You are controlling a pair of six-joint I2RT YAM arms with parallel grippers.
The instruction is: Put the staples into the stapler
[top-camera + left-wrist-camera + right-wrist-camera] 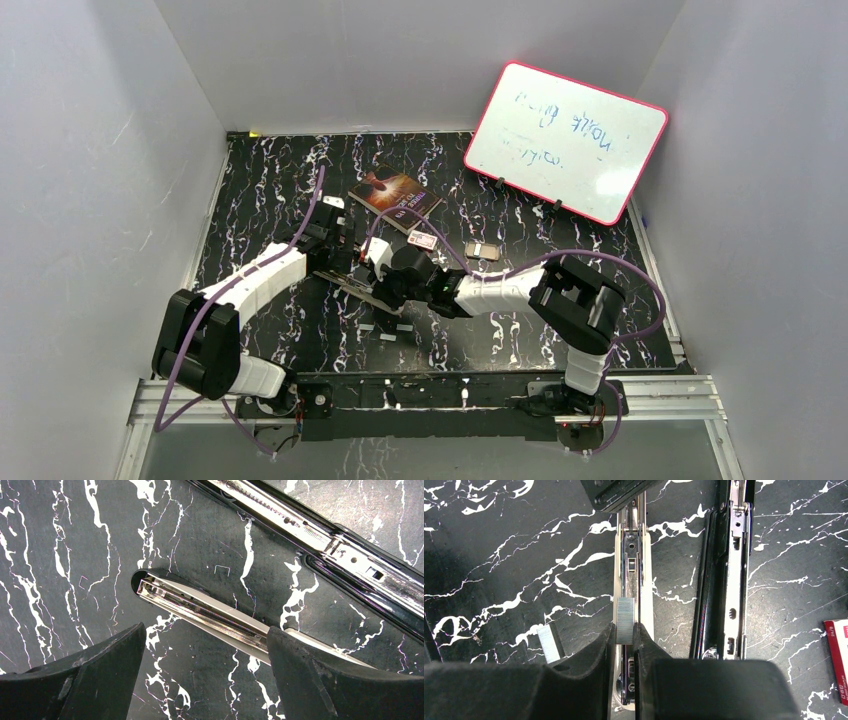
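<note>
Robot arms at work over an open stapler (345, 283), which lies unfolded on a black marbled table (260, 180). The right gripper (625, 630) has its fingers clamped on a short silver strip of staples (625, 619), held directly above the stapler's bright magazine rail (634, 560) and lined up with its length. A second, black stapler lies open alongside the rail, chrome insert facing up. A second strip (548, 642) of staples rests flat on the table just beside the rail, on the side away from the black stapler. At the stapler's other end the left gripper (206, 632) hangs low with its dark fingers (325, 680) spread wide apart and gripping nothing. The rail runs beneath them and under one fingertip, though whether that finger touches the metal cannot be told. Just beyond the stapler sits the small white-and-red staple box (422, 240), with a grey tray (482, 250) on the side of it away from the stapler. Further back from the stapler lies a dark-covered book (395, 193), and well apart from it a pink-framed whiteboard (565, 140) with faint writing leans at the back of the enclosure.
</note>
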